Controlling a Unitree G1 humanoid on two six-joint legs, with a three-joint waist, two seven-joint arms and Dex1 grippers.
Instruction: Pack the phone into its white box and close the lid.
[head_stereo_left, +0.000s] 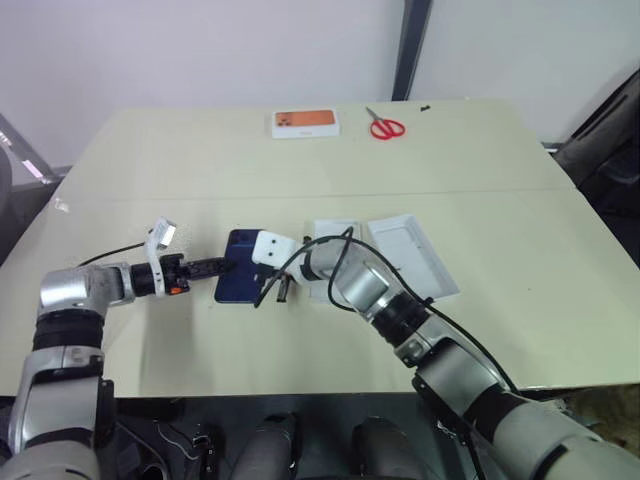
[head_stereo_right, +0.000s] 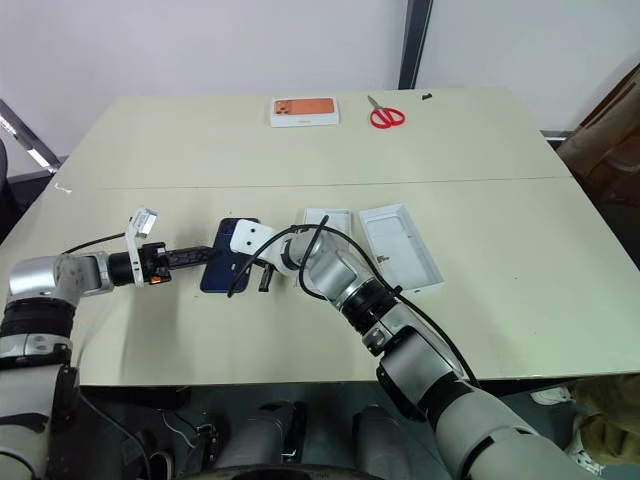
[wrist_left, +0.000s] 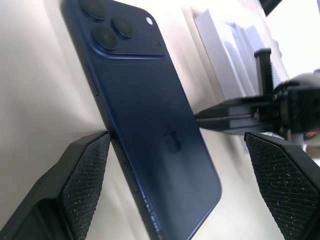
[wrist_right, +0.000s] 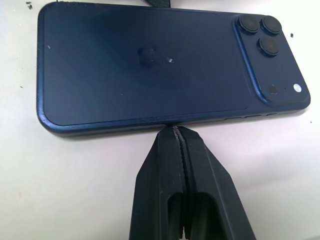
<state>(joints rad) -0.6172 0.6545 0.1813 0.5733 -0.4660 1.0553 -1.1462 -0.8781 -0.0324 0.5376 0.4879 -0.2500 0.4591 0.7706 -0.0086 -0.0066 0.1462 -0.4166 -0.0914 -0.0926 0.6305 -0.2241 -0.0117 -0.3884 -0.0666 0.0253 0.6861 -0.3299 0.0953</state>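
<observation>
On the beige table, the white box lay open and empty beside a thin insert. The phone lay face down just left of them. The left gripper straddled its long edge, jaws wide, holding nothing; the right gripper, pinched shut and empty, pressed the opposite edge, seemingly bracing it for pickup.
</observation>
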